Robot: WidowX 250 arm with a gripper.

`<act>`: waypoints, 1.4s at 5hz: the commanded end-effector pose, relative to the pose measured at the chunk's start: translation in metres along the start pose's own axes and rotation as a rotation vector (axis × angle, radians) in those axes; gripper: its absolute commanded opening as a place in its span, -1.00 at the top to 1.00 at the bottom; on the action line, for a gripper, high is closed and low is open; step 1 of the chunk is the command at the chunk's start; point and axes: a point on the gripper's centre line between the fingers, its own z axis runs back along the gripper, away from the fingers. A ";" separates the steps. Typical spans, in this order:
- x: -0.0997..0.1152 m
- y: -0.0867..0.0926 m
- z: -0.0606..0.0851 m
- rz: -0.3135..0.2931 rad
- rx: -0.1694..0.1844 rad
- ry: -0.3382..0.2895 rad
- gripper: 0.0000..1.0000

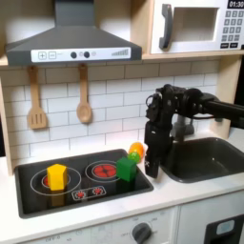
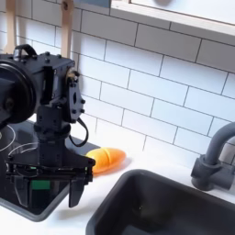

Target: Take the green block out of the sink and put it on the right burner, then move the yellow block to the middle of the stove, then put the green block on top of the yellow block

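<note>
**Green block on the burner, claw beside it, yellow block not yet moved**

Taking the stove [image 1: 38, 198] as the landmark. In the first exterior view the green block [image 1: 127, 169] rests on the stove's burner nearest the sink [image 1: 205, 160], toward that burner's sink-side edge. The yellow block [image 1: 56, 176] stands upright on the other burner, well apart from the green one. A round orange-yellow-green toy [image 1: 137, 150] lies just behind the stove's back corner on the sink side.

The gripper [image 1: 151, 168] hangs at the stove's sink-side edge, just beside the green block. In the second exterior view the gripper [image 2: 42, 181] has its two fingers spread wide apart, with the green block [image 2: 40, 186] low behind them. I cannot tell from either view whether a finger touches the block; the jaws are not closed on it.

Judgement: the first step looks done, since the sink basin holds no block and the green one sits on a burner. The yellow block is off the stove's middle, so that step is outstanding.

Risks from here:
- The open fingers hang beside the green block. A sideways departure across the stove could drag or tip it off the burner.
- The green block sits near the stove's sink-side edge; a knock could send it onto the counter or toward the sink.
- Stacking calls for the yellow block to stand square; a skewed set-down would leave a poor seat.
</note>
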 end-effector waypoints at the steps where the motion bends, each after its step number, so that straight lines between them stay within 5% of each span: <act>1: 0.000 0.000 0.000 0.000 0.000 0.000 -1.00; 3: 0.000 0.000 0.000 0.002 0.000 0.000 -1.00; 6: 0.032 0.021 0.014 0.105 0.002 -0.050 -1.00; 7: 0.047 0.031 0.009 0.135 0.021 -0.045 -1.00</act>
